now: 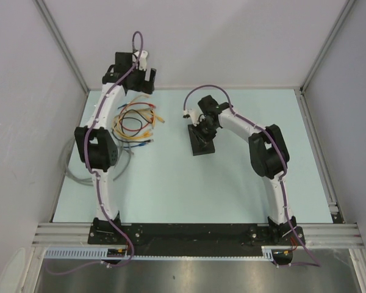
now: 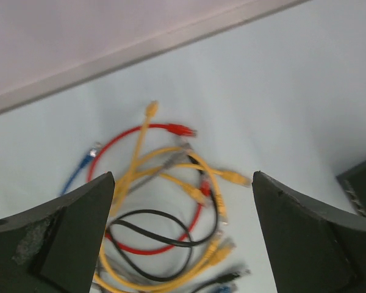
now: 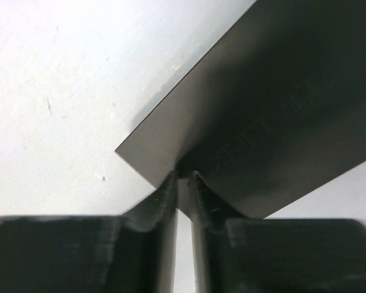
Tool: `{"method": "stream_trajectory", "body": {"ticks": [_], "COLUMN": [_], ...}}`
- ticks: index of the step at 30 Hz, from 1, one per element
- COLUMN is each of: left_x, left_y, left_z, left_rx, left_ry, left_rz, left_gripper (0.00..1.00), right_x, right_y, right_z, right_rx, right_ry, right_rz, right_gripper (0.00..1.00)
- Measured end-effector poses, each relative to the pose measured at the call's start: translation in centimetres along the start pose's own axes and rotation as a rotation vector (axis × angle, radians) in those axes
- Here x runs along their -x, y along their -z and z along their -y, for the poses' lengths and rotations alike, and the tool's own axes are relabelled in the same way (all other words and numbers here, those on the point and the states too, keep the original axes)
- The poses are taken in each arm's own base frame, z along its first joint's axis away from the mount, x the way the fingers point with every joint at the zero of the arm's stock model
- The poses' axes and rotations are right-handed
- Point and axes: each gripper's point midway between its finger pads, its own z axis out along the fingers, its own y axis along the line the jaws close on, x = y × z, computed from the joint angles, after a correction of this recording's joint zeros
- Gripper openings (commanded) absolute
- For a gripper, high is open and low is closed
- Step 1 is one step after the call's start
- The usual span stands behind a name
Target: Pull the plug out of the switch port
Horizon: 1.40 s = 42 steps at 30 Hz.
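Note:
The switch [image 1: 202,141] is a flat black box lying mid-table. In the right wrist view its top face [image 3: 262,110] fills the upper right. My right gripper [image 1: 206,127] [image 3: 183,177] is shut, with its fingertips resting on the switch's top near one corner and nothing between them. No plug or cable shows in the switch, and its sockets are hidden. My left gripper [image 1: 140,73] [image 2: 183,177] is open and empty, held above a pile of loose patch cables [image 1: 134,125] [image 2: 171,201].
The cables are yellow, red, black, blue and grey, and lie tangled at the back left. Grey cables [image 1: 73,174] hang off the table's left edge. Walls stand close at the back and on both sides. A dark object [image 2: 361,183] shows at the left wrist view's right edge.

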Motion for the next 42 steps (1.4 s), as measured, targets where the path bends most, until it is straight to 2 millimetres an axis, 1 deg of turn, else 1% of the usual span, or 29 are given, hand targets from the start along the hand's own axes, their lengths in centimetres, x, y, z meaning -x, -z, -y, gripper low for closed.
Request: {"method": "stream_trajectory", "body": {"ticks": [1, 3, 4, 5, 6, 7, 9, 11, 12, 13, 15, 17, 18, 20, 21, 23, 24, 26, 27, 29, 31, 32, 33, 35, 36, 38, 39, 41, 42], "left_x": [-0.3, -1.1, -1.7, -1.9, -2.4, -2.8, -4.1, -5.9, -6.7, -7.5, -8.3, -7.9, -7.2, -4.7, -3.0, 0.6, 2.8, 6.0, 7.0, 8.3, 8.9, 8.9, 8.6, 7.6, 6.9, 5.5, 4.7, 4.2, 4.3], "left_y": [0.0, -0.1, -0.2, -0.3, -0.4, -0.5, -0.7, -1.0, -1.1, -1.2, -1.4, -1.4, -1.4, -1.3, -1.2, -0.5, 0.2, 1.5, 2.1, 3.4, 4.4, 4.7, 4.8, 4.6, 4.3, 3.5, 3.2, 3.0, 3.0], "left_z": [0.9, 3.6, 5.8, 7.4, 9.6, 11.0, 14.6, 16.5, 16.8, 16.9, 16.4, 15.4, 14.9, 13.4, 12.5, 10.5, 9.1, 6.8, 5.6, 3.9, 2.5, 1.9, 1.4, 1.4, 1.7, 3.2, 4.6, 6.5, 7.4], "left_rx": [-0.017, -0.066, -0.104, -0.134, -0.177, -0.205, -0.274, -0.305, -0.308, -0.309, -0.298, -0.290, -0.288, -0.285, -0.280, -0.249, -0.222, -0.155, -0.107, -0.028, 0.058, 0.105, 0.151, 0.207, 0.223, 0.235, 0.223, 0.196, 0.176], "left_ry": [0.013, 0.035, 0.039, 0.039, 0.037, 0.042, 0.081, 0.121, 0.135, 0.153, 0.181, 0.203, 0.214, 0.225, 0.227, 0.215, 0.198, 0.166, 0.150, 0.125, 0.103, 0.101, 0.100, 0.099, 0.095, 0.078, 0.063, 0.044, 0.036], "left_rz": [-0.008, -0.029, -0.046, -0.055, -0.067, -0.079, -0.112, -0.158, -0.179, -0.206, -0.232, -0.229, -0.216, -0.159, -0.115, -0.020, 0.046, 0.153, 0.188, 0.232, 0.254, 0.255, 0.249, 0.221, 0.203, 0.159, 0.134, 0.115, 0.115], "left_gripper": [1.00, 1.00, 1.00, 0.99, 1.00, 1.00, 0.99, 1.00, 1.00, 1.00, 1.00, 1.00, 0.99, 1.00, 1.00, 1.00, 1.00, 1.00, 1.00, 1.00, 1.00, 1.00, 1.00, 1.00, 1.00, 1.00, 1.00, 0.99, 1.00], "right_x": [0.2, 0.9, 1.3, 1.5, 1.9, 2.0, 2.2, 2.0, 1.9, 1.8, 1.5, 1.1, 1.0, 1.3, 1.8, 3.0, 3.9, 4.5, 4.4, 3.8, 3.1, 2.6, 1.8, 0.9, 0.6, 0.3, 0.4, 0.8, 0.9], "right_y": [0.0, 0.1, 0.2, 0.2, 0.3, 0.4, 0.7, 1.2, 1.6, 2.1, 3.2, 5.0, 6.2, 9.5, 11.4, 15.6, 18.1, 22.4, 24.4, 26.3, 26.6, 26.2, 25.4, 23.7, 22.8, 21.2, 20.8, 20.6, 21.1], "right_z": [0.1, 0.4, 0.8, 1.1, 1.5, 2.0, 3.3, 4.9, 5.7, 6.8, 9.1, 12.0, 13.6, 17.2, 19.0, 22.3, 24.1, 26.8, 27.7, 28.2, 27.9, 27.5, 26.5, 24.9, 24.1, 22.3, 21.6, 20.6, 20.3], "right_rx": [-0.004, -0.015, -0.032, -0.045, -0.064, -0.082, -0.122, -0.164, -0.179, -0.199, -0.225, -0.261, -0.283, -0.344, -0.381, -0.466, -0.517, -0.635, -0.700, -0.783, -0.840, -0.862, -0.880, -0.882, -0.874, -0.839, -0.818, -0.790, -0.781], "right_ry": [-0.003, -0.008, -0.007, -0.012, -0.019, -0.026, -0.054, -0.098, -0.119, -0.156, -0.220, -0.298, -0.337, -0.411, -0.441, -0.493, -0.512, -0.563, -0.595, -0.640, -0.674, -0.683, -0.688, -0.680, -0.670, -0.645, -0.633, -0.615, -0.610], "right_rz": [0.005, 0.018, 0.028, 0.030, 0.037, 0.040, 0.043, 0.050, 0.053, 0.064, 0.090, 0.124, 0.147, 0.214, 0.260, 0.359, 0.427, 0.528, 0.565, 0.585, 0.572, 0.555, 0.515, 0.455, 0.426, 0.379, 0.372, 0.373, 0.383], "right_gripper": [0.58, 0.70, 0.77, 0.79, 0.80, 0.80, 0.81, 0.82, 0.82, 0.84, 0.85, 0.85, 0.85, 0.85, 0.86, 0.92, 0.97, 0.99, 0.99, 0.99, 0.99, 1.00, 0.99, 1.00, 1.00, 1.00, 1.00, 1.00, 1.00]}}
